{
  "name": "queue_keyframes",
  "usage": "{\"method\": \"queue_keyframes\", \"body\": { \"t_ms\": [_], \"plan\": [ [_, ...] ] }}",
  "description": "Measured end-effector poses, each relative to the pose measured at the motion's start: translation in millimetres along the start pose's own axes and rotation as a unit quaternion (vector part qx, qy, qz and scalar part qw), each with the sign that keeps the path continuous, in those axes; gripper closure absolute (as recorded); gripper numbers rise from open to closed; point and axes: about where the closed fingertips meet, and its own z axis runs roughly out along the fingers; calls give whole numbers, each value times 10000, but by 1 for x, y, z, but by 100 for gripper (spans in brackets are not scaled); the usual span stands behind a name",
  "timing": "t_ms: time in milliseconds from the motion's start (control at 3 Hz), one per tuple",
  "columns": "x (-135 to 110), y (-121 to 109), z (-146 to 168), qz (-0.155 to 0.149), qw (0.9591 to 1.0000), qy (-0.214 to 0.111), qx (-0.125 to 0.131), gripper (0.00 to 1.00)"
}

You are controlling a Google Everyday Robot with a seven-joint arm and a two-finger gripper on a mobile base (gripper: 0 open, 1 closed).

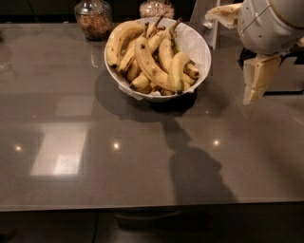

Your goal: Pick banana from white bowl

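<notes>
The white bowl (201, 45) stands at the back middle of the grey table and is heaped with several bananas. The banana (176, 71), short, plump, strongly curved and bright yellow, lies on the right side of the heap by the rim. Longer brown-spotted bananas (146, 59) lie to its left. My gripper (252, 91) hangs from the white arm at the upper right. It points down above the table, to the right of the bowl and apart from it, and holds nothing that I can see.
Two glass jars with brown contents stand behind the bowl, one at the back left (93, 19) and one at the back middle (156, 8). The glossy grey table (95, 142) reaches to the front edge. The arm's shadow falls in front of the bowl.
</notes>
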Motion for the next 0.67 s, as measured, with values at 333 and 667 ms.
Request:
{"method": "queue_keyframes", "body": {
  "t_ms": [333, 667],
  "plan": [
    [-2, -7, 0, -316, 9992, 65, 223, 0],
    [-13, -30, 11, -1196, 9914, 218, 494, 0]
  ]
}}
